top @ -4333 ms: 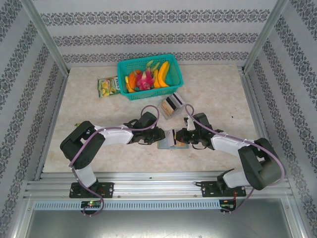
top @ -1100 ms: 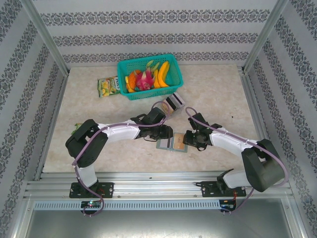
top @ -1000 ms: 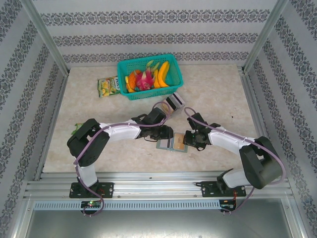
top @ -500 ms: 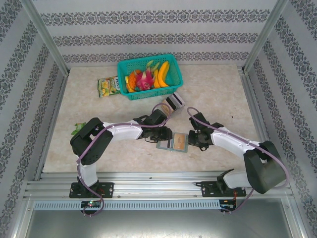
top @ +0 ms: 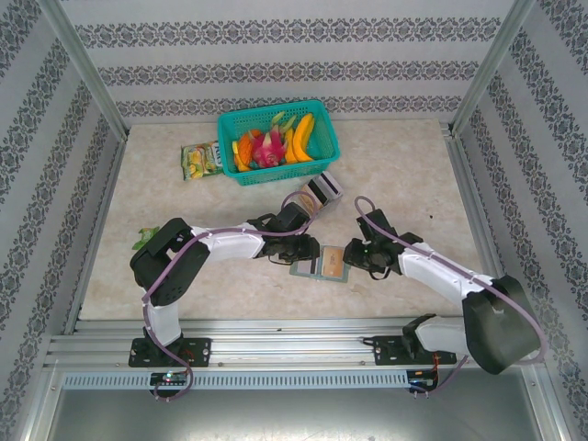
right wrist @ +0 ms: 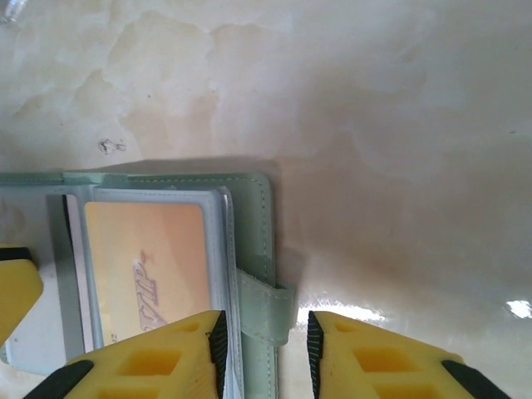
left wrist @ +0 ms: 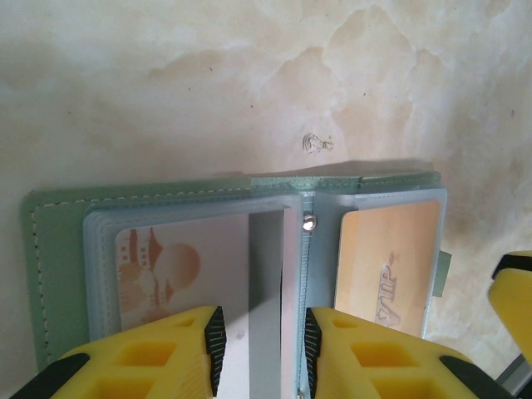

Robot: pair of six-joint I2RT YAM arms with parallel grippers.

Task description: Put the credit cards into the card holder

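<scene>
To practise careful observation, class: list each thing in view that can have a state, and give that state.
card holder: open, flat on the table.
orange card: inside a clear sleeve.
left gripper: open, over the card holder's middle.
right gripper: open, astride the strap tab.
basket: holding fruit.

Marble-look table bears card holder, basket, snack packet, clear box
</scene>
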